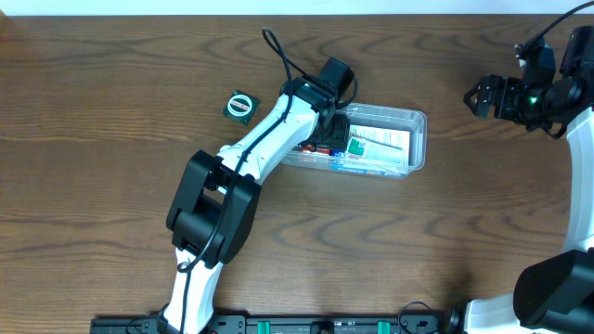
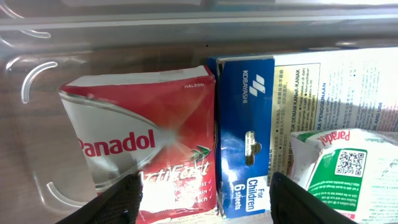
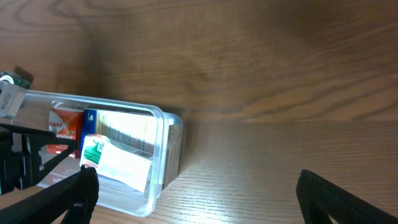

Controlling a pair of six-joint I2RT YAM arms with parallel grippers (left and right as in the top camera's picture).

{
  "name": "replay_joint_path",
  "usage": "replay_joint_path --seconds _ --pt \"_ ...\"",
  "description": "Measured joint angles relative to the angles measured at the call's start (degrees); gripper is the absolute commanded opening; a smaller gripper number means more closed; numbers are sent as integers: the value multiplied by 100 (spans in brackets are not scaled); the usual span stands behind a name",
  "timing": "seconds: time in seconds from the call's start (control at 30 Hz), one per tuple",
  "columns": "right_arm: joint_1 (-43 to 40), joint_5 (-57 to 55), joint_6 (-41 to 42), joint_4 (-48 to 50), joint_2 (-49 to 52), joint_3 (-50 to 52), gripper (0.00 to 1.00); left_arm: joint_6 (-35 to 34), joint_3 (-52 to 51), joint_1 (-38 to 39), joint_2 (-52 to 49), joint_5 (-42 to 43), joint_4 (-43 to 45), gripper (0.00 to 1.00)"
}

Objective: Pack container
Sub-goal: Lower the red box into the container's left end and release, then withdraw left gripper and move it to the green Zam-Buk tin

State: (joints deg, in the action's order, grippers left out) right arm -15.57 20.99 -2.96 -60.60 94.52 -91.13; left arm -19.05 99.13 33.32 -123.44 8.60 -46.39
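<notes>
The clear plastic container (image 1: 418,118) lies at the table's middle, holding several packets. In the left wrist view I see a red Panadol packet (image 2: 143,143), a blue "For Children" box (image 2: 245,124) and a green-and-white packet (image 2: 348,168). My left gripper (image 2: 205,199) reaches down into the container's left end (image 1: 336,130). Its jaws stand apart over the red and blue packs, and nothing is clamped between them. My right gripper (image 1: 473,97) hangs open over bare wood at the far right (image 3: 196,199). The container (image 3: 158,118) lies to its left.
A small dark green round-faced item (image 1: 239,105) lies on the wood left of the container. The left arm crosses from the front edge up to the container. The table is brown wood.
</notes>
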Motion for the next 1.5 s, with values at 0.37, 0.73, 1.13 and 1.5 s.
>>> replay_joint_path --seconds 0.37,0.73,1.13,1.5 --pt "0 0 0 0 0 0 99 452 -2 -289 354 -4 -911 66" --pt "0 0 0 0 0 0 99 361 0 -396 597 -4 -1609 66" --pt "0 0 0 0 0 0 99 125 0 -63 597 -2 -1679 66" --pt "0 0 0 -2 0 0 99 96 39 -79 597 -2 -1644 66"
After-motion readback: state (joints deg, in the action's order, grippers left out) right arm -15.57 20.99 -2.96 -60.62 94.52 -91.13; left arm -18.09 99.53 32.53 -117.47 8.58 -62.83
